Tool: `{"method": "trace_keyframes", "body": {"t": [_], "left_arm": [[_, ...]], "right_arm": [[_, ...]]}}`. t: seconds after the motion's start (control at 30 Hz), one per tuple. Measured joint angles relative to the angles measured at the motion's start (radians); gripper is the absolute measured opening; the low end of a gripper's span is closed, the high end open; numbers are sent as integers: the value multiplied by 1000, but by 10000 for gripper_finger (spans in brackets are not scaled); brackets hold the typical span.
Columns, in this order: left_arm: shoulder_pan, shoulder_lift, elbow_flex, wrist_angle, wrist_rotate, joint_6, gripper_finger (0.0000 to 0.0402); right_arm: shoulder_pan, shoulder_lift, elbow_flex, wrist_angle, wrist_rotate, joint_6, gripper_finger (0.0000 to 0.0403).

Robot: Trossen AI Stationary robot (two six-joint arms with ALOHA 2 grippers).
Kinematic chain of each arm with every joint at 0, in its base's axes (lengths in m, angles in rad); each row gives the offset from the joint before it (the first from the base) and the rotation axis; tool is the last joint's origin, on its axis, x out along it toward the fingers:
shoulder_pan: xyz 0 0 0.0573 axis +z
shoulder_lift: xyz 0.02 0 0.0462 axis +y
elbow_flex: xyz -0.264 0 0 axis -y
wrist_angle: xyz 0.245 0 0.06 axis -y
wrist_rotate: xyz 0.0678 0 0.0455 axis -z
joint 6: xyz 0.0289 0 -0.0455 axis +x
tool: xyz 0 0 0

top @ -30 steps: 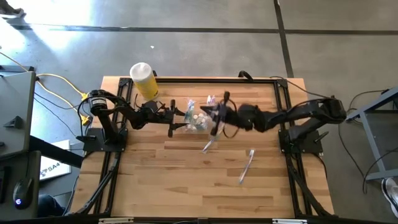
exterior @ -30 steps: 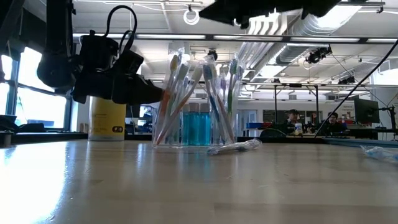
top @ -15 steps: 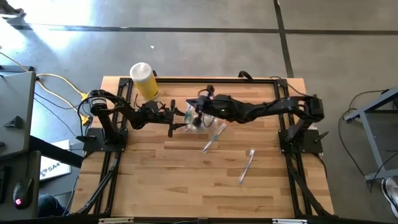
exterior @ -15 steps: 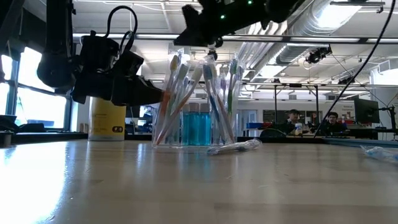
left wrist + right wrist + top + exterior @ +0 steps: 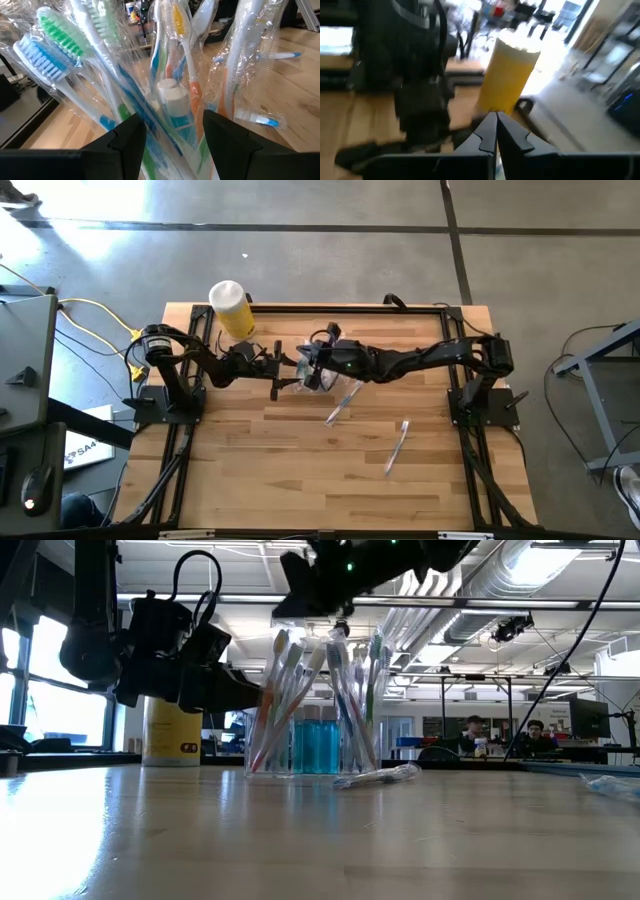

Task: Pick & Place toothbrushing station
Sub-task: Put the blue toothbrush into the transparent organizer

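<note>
The clear holder cup [image 5: 315, 745] stands upright on its base at mid-table, filled with several wrapped pastel toothbrushes [image 5: 172, 75]; it also shows in the high view [image 5: 318, 372]. My left gripper [image 5: 288, 370] reaches in level from the table's left, its two fingers part open at the cup's left edge. My right gripper [image 5: 318, 602] hovers just above the brush heads with its fingers shut [image 5: 496, 125]; nothing shows between them. Two wrapped toothbrushes lie loose on the table, one by the cup [image 5: 343, 400] and one nearer the front [image 5: 397, 445]. My left gripper holds nothing, its two fingers [image 5: 127, 142] apart at the cup's left side, coming level from the table's left. The cup stands upright on the table.
A yellow cylinder with a white cap [image 5: 232, 308] stands at the far left behind my left arm, also in the low view [image 5: 172, 730]. Bare wood lies toward the near edge [image 5: 300, 480]. People sit in the room far behind [image 5: 475, 735].
My right gripper has gone toward the table's left, from beside the cup to right over the brush heads, and has come down a little. The cup and the loose brushes have stayed put.
</note>
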State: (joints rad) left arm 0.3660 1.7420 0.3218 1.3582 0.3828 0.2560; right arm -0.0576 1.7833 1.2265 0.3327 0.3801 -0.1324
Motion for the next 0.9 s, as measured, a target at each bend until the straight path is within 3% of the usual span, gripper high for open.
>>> {"method": "trace_keyframes", "body": {"t": [0.2, 0.53, 0.9], "left_arm": [[0, 0, 0, 0, 0, 1, 190], [0, 0, -1, -4, 0, 0, 190], [0, 0, -1, 0, 0, -1, 190]], "right_arm": [[26, -17, 1, 65, 123, -68, 3], [-22, 20, 1, -43, -6, 103, 3], [15, 21, 1, -46, -32, 78, 3]]}}
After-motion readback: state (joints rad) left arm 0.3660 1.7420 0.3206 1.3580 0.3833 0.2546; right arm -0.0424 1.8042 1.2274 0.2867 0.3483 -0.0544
